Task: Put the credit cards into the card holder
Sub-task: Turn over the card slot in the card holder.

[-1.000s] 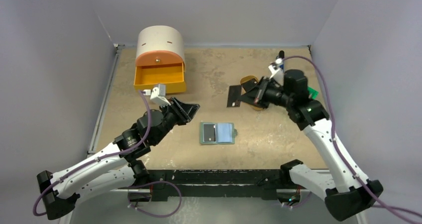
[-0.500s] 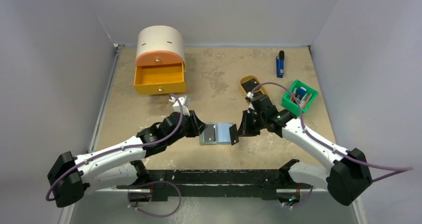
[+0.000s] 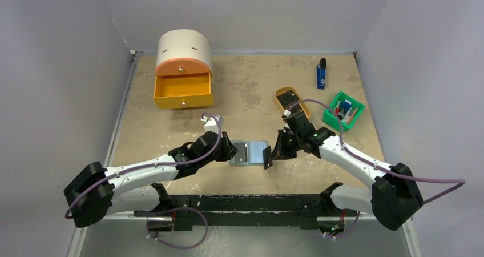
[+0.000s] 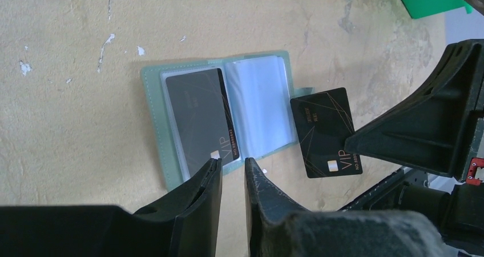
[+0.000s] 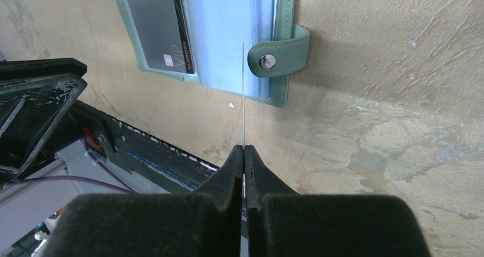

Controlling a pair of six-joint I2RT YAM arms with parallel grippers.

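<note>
card holder (image 3: 249, 153) open on table, one card (image 4: 200, 119) inside — second card (image 4: 325, 132) just right
</note>
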